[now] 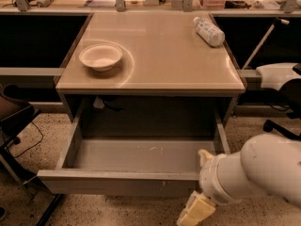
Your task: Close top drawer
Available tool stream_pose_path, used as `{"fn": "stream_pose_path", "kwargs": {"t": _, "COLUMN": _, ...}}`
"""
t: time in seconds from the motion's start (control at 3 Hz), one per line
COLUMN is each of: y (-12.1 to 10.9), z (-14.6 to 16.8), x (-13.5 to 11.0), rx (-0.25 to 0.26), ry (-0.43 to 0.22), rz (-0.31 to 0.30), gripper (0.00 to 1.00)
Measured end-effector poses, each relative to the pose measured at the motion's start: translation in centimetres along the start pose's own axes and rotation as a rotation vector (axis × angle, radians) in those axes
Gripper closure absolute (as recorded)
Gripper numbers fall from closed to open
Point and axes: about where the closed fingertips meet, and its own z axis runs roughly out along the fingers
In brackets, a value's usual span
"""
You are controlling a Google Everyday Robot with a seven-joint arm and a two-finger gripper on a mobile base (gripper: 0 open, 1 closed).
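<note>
The top drawer (117,181) of the beige table (155,74) stands pulled far out toward me. Its plain grey inside (136,154) holds nothing, and its flat front has small white scratches. My gripper (199,183) is at the right end of the drawer front, low in the view. One cream finger (205,155) shows just over the front's top edge. The other finger (192,213) hangs below and in front of it. The fingers stand apart and hold nothing. My white arm (263,173) hides the drawer's front right corner.
A white bowl (100,56) sits on the tabletop at the left. A plastic bottle (209,31) lies at the back right. A dark chair (14,117) stands at the left, and a white office chair (280,79) at the right. The floor is speckled.
</note>
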Motion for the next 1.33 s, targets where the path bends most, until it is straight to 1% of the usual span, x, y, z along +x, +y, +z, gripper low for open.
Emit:
{"fn": "stream_pose_path", "kwargs": {"t": 0.33, "y": -1.1, "z": -7.3, "x": -2.5, "rx": 0.1, "ry": 0.017, "rz": -0.004, "gripper": 0.0}}
{"fn": "stream_pose_path", "kwargs": {"t": 0.67, "y": -0.2, "z": -10.4, "x": -0.2, "rx": 0.148, "ry": 0.078, "rz": 0.061, "gripper": 0.0}}
{"fn": "stream_pose_path", "kwargs": {"t": 1.0, "y": 3.1, "z": -5.1, "x": 4.6, "rx": 0.048, "ry": 0.149, "rz": 0.084, "gripper": 0.0}}
{"fn": "stream_pose_path", "kwargs": {"t": 1.33, "y": 7.8, "z": 2.2, "x": 10.6, "rx": -0.129, "ry": 0.19, "rz": 0.118, "gripper": 0.0}}
